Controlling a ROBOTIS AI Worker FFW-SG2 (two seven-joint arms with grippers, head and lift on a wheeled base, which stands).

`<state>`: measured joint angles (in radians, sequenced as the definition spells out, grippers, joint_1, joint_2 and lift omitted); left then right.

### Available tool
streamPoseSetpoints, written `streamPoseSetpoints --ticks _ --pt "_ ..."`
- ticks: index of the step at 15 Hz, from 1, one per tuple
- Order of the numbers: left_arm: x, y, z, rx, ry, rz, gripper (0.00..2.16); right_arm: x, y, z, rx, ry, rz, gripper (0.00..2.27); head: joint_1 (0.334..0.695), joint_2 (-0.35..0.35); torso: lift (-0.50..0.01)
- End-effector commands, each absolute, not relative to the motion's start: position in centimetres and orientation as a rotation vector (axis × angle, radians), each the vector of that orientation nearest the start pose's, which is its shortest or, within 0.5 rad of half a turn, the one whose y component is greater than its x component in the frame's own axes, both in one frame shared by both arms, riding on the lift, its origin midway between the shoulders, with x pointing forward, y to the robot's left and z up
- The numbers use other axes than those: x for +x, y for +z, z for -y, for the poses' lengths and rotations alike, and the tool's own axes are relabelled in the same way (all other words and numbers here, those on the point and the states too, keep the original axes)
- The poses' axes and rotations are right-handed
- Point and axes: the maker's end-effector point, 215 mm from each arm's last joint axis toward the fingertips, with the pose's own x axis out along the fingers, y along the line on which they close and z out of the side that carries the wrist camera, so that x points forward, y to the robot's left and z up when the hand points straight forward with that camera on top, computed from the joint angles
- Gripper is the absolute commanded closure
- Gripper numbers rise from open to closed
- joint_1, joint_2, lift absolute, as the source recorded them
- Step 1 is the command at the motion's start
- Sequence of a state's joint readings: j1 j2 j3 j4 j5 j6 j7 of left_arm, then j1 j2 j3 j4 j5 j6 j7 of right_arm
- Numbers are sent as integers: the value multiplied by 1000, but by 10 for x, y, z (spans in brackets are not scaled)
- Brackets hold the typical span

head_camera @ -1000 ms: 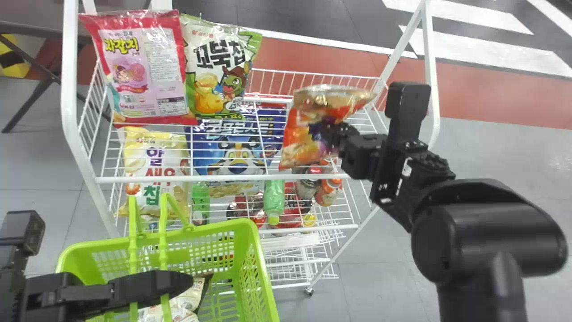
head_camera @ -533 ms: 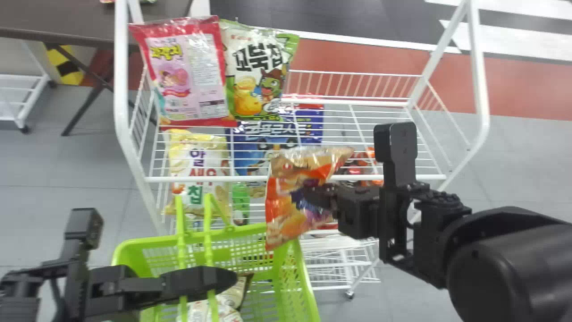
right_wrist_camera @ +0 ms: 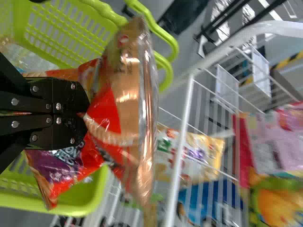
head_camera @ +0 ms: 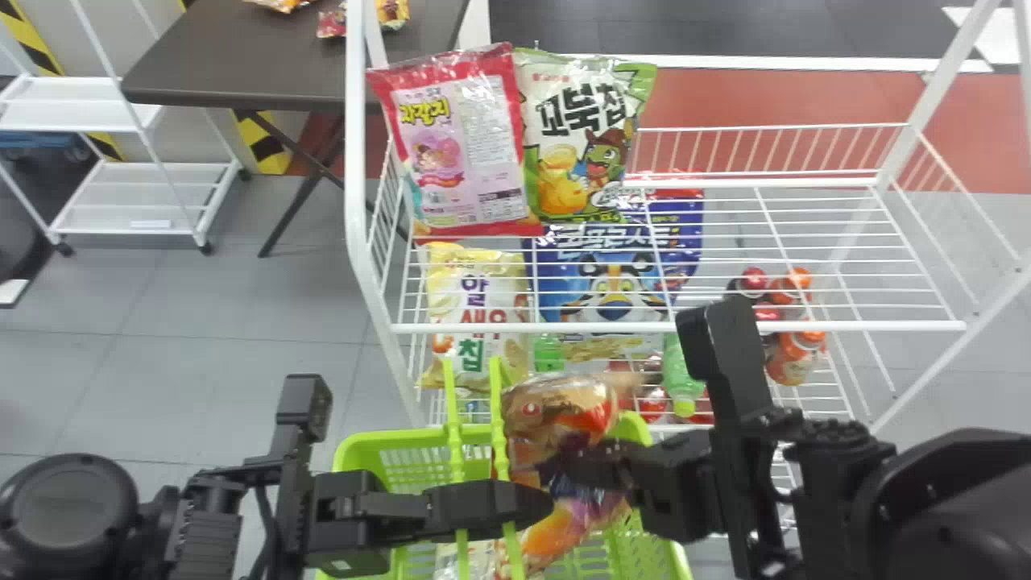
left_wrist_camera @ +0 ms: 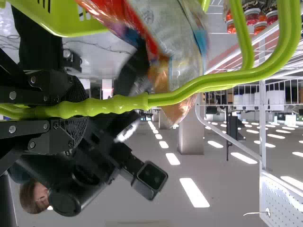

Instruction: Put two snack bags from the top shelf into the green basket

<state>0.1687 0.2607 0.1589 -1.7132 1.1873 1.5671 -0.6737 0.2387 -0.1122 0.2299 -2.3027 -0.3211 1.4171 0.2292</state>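
Observation:
In the head view my right gripper (head_camera: 580,469) is over the green basket (head_camera: 377,443), shut on an orange and brown snack bag (head_camera: 556,400) whose lower end hangs inside the rim. The right wrist view has the crinkled bag (right_wrist_camera: 124,106) pinched in the right gripper (right_wrist_camera: 86,115). My left gripper (head_camera: 541,506) is at the basket handles; the left wrist view has the left gripper (left_wrist_camera: 78,112) shut around a green handle (left_wrist_camera: 189,91). Light-coloured packs (head_camera: 477,556) lie in the basket. A pink-red bag (head_camera: 465,145) and a green-white bag (head_camera: 573,133) stand on the top shelf.
The white wire rack (head_camera: 676,328) stands beyond the basket. Its lower level holds a yellow bag (head_camera: 475,310), a blue bag (head_camera: 612,278) and several bottles (head_camera: 793,358). A dark table (head_camera: 242,68) and a white cart (head_camera: 145,197) are at the back left.
My right gripper has carried the orange bag from over the rack to above the basket. The head view has shifted, so rack and basket appear farther right. The left gripper still holds the handle.

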Motion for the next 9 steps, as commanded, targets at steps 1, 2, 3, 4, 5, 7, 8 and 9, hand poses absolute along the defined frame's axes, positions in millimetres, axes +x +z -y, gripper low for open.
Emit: streamPoseSetpoints --ticks 1,2,3,4,5,7,8,9 --pt "275 -381 -68 -1263 -1138 -1116 2142 312 -459 20 162 701 -1001 1632 695 84 -1" --pt "276 -380 -68 -1264 -1138 -1114 2142 318 -461 25 152 680 -969 414 695 92 -1" --pt "275 -381 -69 -1265 -1137 -1114 2142 328 -460 33 130 651 -931 -2 695 97 -1" --pt "275 -380 -69 -1267 -1137 -1115 2142 338 -454 35 133 646 -869 -2 695 94 -1" --pt "275 -380 -69 -1267 -1137 -1115 2142 354 -441 43 145 631 -780 33 695 87 -1" --pt "272 -381 -72 -1275 -1131 -1112 2142 368 -428 55 165 621 -702 63 695 73 -1" --pt "270 -382 -73 -1287 -1127 -1108 2142 370 -425 59 186 628 -691 63 695 53 -1" --pt "270 -381 -74 -1292 -1125 -1104 2142 368 -424 61 211 638 -684 63 695 44 -1"
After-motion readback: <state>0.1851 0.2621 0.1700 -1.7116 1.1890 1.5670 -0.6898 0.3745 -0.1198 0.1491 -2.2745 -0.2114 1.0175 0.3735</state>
